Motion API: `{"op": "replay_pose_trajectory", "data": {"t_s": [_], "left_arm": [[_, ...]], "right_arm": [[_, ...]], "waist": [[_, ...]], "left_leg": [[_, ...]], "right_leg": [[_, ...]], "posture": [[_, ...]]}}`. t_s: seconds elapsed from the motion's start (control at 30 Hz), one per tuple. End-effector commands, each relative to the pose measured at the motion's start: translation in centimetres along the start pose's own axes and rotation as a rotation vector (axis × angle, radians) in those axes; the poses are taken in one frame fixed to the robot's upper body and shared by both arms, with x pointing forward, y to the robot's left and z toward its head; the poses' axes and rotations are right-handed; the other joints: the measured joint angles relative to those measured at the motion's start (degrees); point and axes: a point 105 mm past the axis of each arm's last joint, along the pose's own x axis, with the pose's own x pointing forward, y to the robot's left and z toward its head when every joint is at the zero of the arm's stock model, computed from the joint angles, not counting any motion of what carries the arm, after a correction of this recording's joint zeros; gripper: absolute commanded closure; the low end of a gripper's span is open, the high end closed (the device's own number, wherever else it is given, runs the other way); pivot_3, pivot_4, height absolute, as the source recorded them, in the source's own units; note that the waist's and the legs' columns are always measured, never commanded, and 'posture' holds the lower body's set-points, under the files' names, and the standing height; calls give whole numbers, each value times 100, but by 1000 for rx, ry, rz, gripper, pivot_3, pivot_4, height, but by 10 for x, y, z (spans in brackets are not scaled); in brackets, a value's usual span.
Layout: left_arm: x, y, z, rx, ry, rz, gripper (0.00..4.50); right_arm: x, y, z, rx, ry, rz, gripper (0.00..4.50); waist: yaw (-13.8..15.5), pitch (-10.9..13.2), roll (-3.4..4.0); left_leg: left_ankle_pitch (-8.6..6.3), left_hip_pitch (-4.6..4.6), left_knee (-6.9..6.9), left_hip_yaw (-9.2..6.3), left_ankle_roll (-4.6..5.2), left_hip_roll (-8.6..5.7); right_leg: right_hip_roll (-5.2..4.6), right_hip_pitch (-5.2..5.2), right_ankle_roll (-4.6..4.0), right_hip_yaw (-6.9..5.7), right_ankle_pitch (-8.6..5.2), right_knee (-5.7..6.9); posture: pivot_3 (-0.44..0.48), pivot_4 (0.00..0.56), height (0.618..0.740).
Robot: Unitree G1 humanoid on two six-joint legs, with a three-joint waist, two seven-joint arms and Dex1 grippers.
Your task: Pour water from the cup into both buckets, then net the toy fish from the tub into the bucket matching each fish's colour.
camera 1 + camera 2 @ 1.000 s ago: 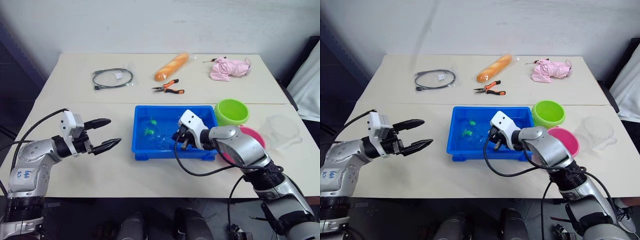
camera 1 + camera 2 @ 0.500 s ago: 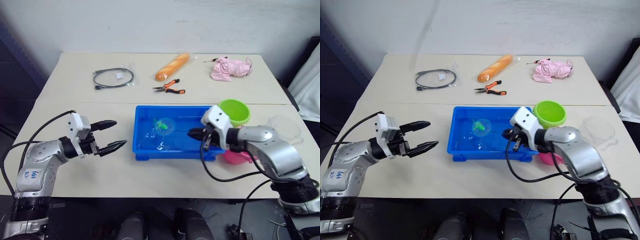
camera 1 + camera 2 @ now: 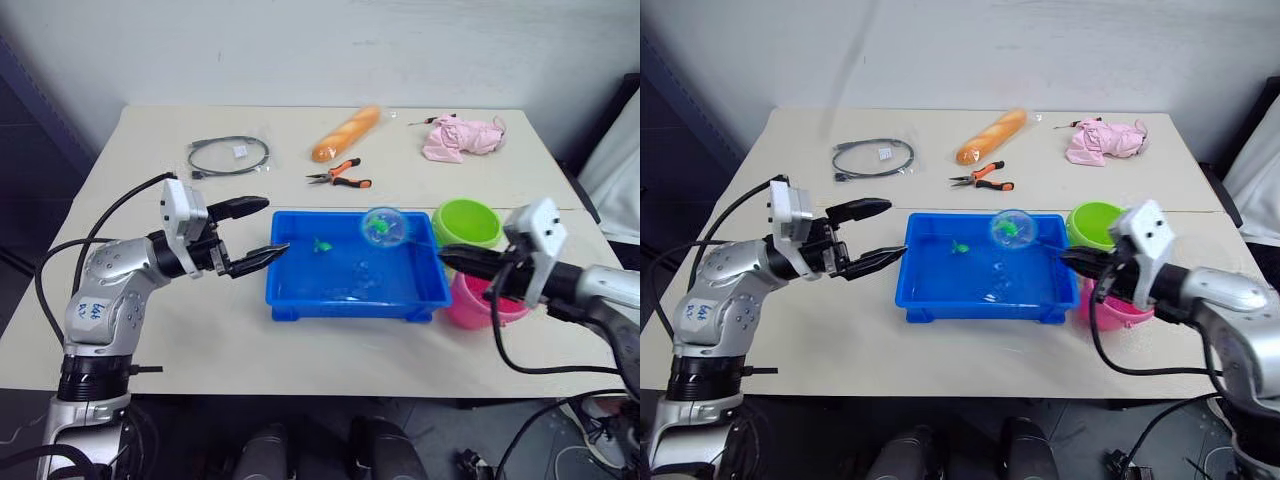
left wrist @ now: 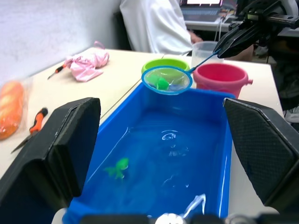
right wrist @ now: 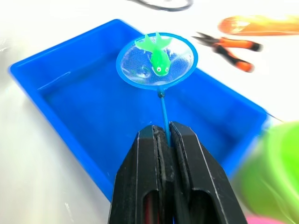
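The left hand (image 3: 255, 231) hangs open and empty just beside the tub's (image 3: 290, 297) left wall, its fingers spread and pointing across the water. The tub sits mid-counter near the front edge; one green fish (image 3: 322, 244) floats toward its back left part. Above the tub's back right corner hangs the net (image 3: 383, 226), holding another green fish (image 5: 158, 57), its thin handle running right into the right hand (image 5: 163, 135), which is clamped shut on it. Just right of the tub stand the green bucket (image 3: 466, 223), nearer the back, and the pink bucket (image 3: 474, 307), nearer the front and partly behind the right arm. The cup (image 4: 204, 48) stands beyond them toward the right edge.

The step in hand looks like carrying the netted fish to the green bucket. To do it well, keep the hoop level while it travels right so the fish cannot slide off the shallow mesh, bring it squarely over the green bucket's mouth rather than the pink one beside it, then roll the wrist to tip it. The left hand should keep clear of the tub wall.
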Motion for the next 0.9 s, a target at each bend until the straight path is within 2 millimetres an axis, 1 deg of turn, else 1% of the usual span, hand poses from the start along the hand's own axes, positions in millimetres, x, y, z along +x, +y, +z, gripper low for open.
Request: {"op": "replay_pose_trajectory", "data": {"t_s": [0.03, 0.1, 0.2, 0.27, 0.33, 0.4, 0.43, 0.5, 0.57, 0.7, 0.77, 0.8, 0.83, 0.9], "left_arm": [[12, 1, 24, 14, -77, -30, 15], [16, 0, 24, 14, -69, -63, 15], [20, -3, 23, 9, -62, -96, 15], [22, -5, 21, 5, -60, -111, 15], [24, -6, 20, 4, -59, -118, 15], [26, -8, 17, -18, -56, -135, 15], [27, -10, 16, -25, -52, -146, 15], [29, -13, 12, -33, -40, -159, 15], [30, -14, 11, -32, -38, -158, 15], [28, -12, 11, -27, -39, -141, 15], [28, -11, 10, -27, -39, -134, 15], [28, -11, 9, -28, -39, -132, 15], [28, -11, 9, -29, -40, -129, 15], [28, -11, 8, -30, -40, -126, 15]], "right_arm": [[-28, -18, 16, -30, -36, -114, 4500], [-44, -39, 12, -61, 3, -225, 4500], [-61, -65, 4, -104, 80, -362, 4500], [-67, -82, 1, -140, 112, -450, 4500], [-68, -92, -3, -172, 131, -504, 4500], [-61, -96, -8, -235, 136, -510, 4500], [-57, -98, -12, -293, 151, -511, 4500], [-52, -102, -26, -474, 227, -507, 4500], [-50, -107, -35, -595, 267, -517, 4500], [-45, -112, -31, -792, 224, -572, 4500], [-44, -111, -31, -936, 237, -585, 4500], [-43, -109, -34, -1036, 262, -565, 4500], [-44, -108, -32, -1150, 267, -569, 4500], [-43, -105, -31, -1249, 252, -565, 4500]], "waist": [[10, 2, -3], [21, 2, -3], [20, 1, -3], [1, 2, -3], [-10, 2, -3], [-20, 2, -3], [-20, 2, -3], [-18, 2, -3], [-17, 2, -3], [-7, 2, -1], [-16, 2, -1], [-18, 2, -1], [-21, 2, 0], [-20, 3, 1]], "left_leg": [[0, 0, 1, 0, 1, 2], [1, -1, 2, 0, 1, 3], [1, 1, 1, 4, 1, 3], [1, 3, 1, 11, 1, 4], [3, 4, 1, 15, 0, 5], [5, 4, 1, 16, -3, 9], [5, 5, 1, 18, -4, 9], [6, 7, 1, 19, -6, 10], [7, 7, 1, 21, -7, 8], [11, 7, 2, 23, -6, 5], [13, 7, 3, 22, -10, 7], [14, 8, 2, 22, -12, 9], [15, 8, 2, 22, -14, 10], [17, 9, 2, 21, -18, 10]], "right_leg": [[3, 2, 1, 0, 1, -3], [7, 4, 4, 1, 2, -8], [16, 7, 5, 4, 3, -17], [19, 8, 6, 9, 3, -20], [21, 6, 6, 11, 4, -25], [25, 6, 6, 12, 4, -30], [26, 6, 6, 13, 3, -31], [29, 6, 7, 13, 3, -32], [29, 6, 7, 15, 3, -33], [28, 6, 8, 16, 3, -31], [28, 6, 9, 17, 3, -31], [28, 7, 9, 17, 3, -31], [29, 6, 9, 17, 3, -31], [28, 6, 9, 18, 3, -32]], "posture": [[0, 150, 740], [0, 150, 740], [0, 150, 740], [0, 150, 740], [0, 150, 740], [0, 150, 740], [0, 150, 740], [0, 150, 740], [0, 150, 740], [0, 150, 740], [0, 150, 740], [0, 150, 740], [0, 150, 740], [0, 150, 740]]}}
